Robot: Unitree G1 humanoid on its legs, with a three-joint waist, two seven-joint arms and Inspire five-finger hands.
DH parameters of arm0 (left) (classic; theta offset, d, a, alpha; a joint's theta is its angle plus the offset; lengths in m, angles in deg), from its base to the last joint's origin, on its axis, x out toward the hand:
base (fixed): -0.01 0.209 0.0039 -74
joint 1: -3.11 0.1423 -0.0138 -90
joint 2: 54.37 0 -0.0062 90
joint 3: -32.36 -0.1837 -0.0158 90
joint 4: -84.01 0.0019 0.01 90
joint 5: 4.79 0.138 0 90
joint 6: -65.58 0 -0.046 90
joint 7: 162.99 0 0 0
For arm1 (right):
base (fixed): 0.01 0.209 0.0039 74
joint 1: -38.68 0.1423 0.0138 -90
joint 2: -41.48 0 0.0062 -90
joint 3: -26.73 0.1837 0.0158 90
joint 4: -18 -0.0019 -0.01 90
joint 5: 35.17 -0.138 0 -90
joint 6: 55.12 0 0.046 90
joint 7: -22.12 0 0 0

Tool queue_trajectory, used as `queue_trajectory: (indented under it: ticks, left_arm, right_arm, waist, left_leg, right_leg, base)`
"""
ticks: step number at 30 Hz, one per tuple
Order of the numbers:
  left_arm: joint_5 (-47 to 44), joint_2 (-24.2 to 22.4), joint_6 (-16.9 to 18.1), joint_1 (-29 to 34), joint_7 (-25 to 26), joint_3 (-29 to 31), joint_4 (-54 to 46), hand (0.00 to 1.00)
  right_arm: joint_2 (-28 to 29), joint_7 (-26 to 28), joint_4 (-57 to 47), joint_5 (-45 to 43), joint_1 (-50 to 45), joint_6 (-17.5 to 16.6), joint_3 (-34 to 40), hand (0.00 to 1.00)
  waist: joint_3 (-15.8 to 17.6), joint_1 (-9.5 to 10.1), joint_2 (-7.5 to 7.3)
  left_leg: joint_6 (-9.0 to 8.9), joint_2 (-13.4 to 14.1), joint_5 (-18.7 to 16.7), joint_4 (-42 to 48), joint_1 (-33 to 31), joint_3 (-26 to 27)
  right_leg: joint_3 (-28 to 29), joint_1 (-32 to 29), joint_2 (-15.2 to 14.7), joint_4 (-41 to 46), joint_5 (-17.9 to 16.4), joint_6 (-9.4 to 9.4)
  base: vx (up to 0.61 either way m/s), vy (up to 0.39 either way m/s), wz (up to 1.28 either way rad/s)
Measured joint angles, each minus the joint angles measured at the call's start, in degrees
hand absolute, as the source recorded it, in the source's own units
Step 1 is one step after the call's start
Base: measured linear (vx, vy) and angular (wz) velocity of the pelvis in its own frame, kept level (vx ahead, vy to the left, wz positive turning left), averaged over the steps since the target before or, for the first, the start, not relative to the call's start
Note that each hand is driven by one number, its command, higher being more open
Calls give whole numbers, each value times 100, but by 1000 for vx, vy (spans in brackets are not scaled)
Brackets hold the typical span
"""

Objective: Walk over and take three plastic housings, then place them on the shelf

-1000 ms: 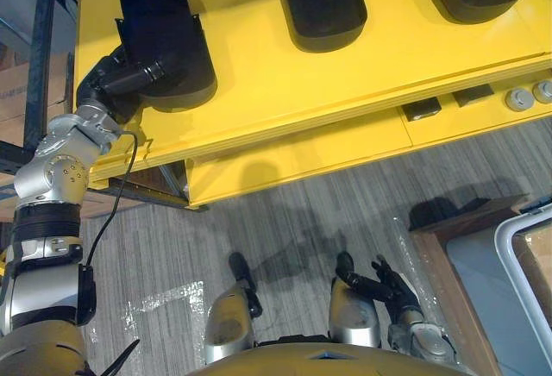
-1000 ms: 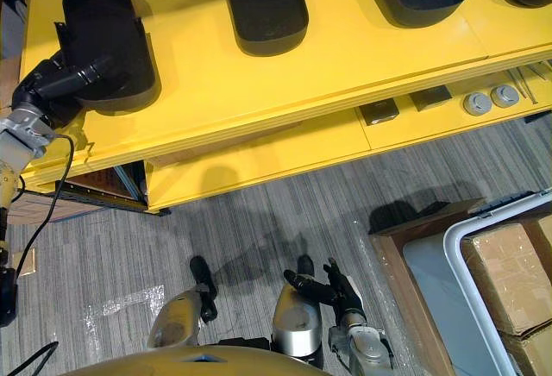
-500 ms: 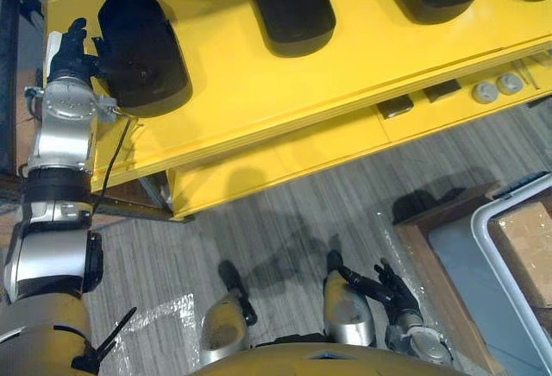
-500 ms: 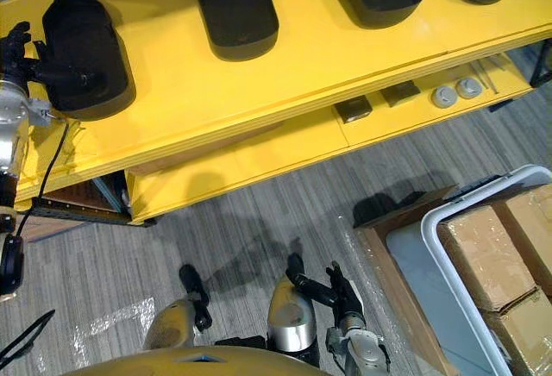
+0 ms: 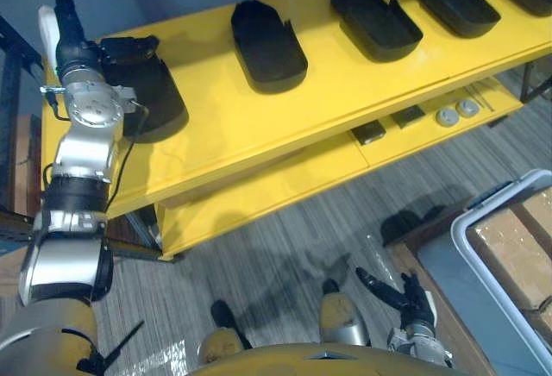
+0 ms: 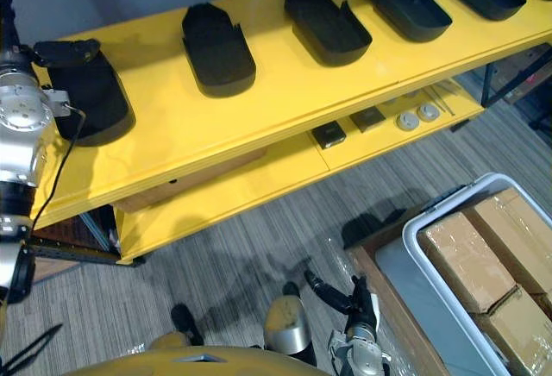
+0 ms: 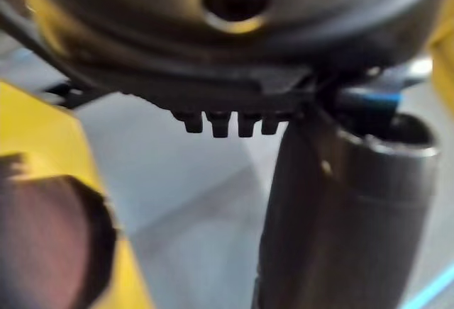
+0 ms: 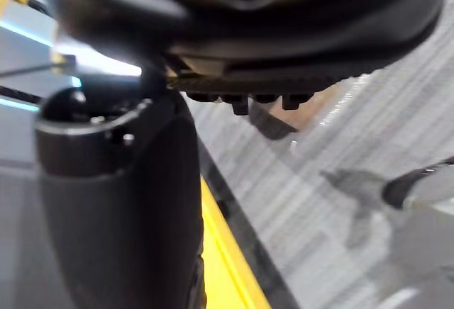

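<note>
Right eye view: boxes (image 6: 470, 260) near shelf (image 6: 259, 113)

head eyes: high, looking down, both share yellow shelf (image 5: 259, 134) | wrist views: very close, left toward wall, right toward floor (image 8: 340, 153)

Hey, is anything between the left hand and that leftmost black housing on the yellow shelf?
Nothing visible. The left hand is up right beside the leftmost housing at the end of the yellow shelf, with no object between them.

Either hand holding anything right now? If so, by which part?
Nothing held. Left hand open, fingers straight, beside the leftmost housing on the yellow shelf; right hand open, empty, low.
</note>
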Motion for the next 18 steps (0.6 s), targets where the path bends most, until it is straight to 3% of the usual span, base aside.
queue_trajectory:
  ticks: [4, 7, 10, 14, 16, 18]
  left_arm:
    - [30, -665, 569, 1234, -44, 720, -1833, 100]
    - [13, -1109, 980, 2201, -262, 1160, -2796, 100]
    - [-7, -1504, 1584, 3232, -492, 1367, -3522, 100]
    - [31, -2100, 2525, 4336, -436, 1124, -3925, 100]
    - [557, -2367, 2923, 4797, 43, 874, -3930, 100]
    - [1642, -2618, 3147, 5171, 583, 537, -3895, 100]
  right_arm:
    - [91, -542, -1740, 318, -233, -371, 238, 100]
    - [157, -817, -2978, 918, -357, -570, 529, 100]
    - [148, -929, -4057, 1712, -484, -585, 824, 100]
    - [-260, -919, -4958, 1804, -304, -593, 818, 100]
    - [-472, -910, -5161, 1791, -45, -605, 647, 100]
    - [-600, -806, -5286, 1679, 109, -615, 424, 100]
  waist:
    - [-315, 36, 274]
    - [-461, 143, 388]
    - [-565, 304, 339]
    - [-655, 469, 223]
    - [-781, 507, 161]
    - [-824, 622, 107]
  left_leg:
    - [-15, 27, -28, -7, 43, 4]
    - [-16, 47, -28, -9, 43, -40]
    - [-18, 45, -24, -34, 10, -151]
    - [-19, 40, -11, -39, -10, -278]
    - [-11, 41, 29, -39, -90, -358]
    - [-4, 37, 107, -39, -135, -412]
  right_leg:
    - [-58, 89, 30, -82, 61, -5]
    - [-137, 151, 44, -123, 61, -5]
    - [-296, 297, 41, -321, 58, -7]
    - [-406, 357, 43, -419, 31, -64]
    - [-483, 350, 47, -457, 36, -82]
    - [-533, 357, 48, -491, 72, -86]
  base:
    - [5, -3, 2]
    - [-31, -17, 9]
    - [-68, -18, 16]
    - [-94, -11, 13]
    - [-81, -5, 19]
    - [-40, -2, 14]
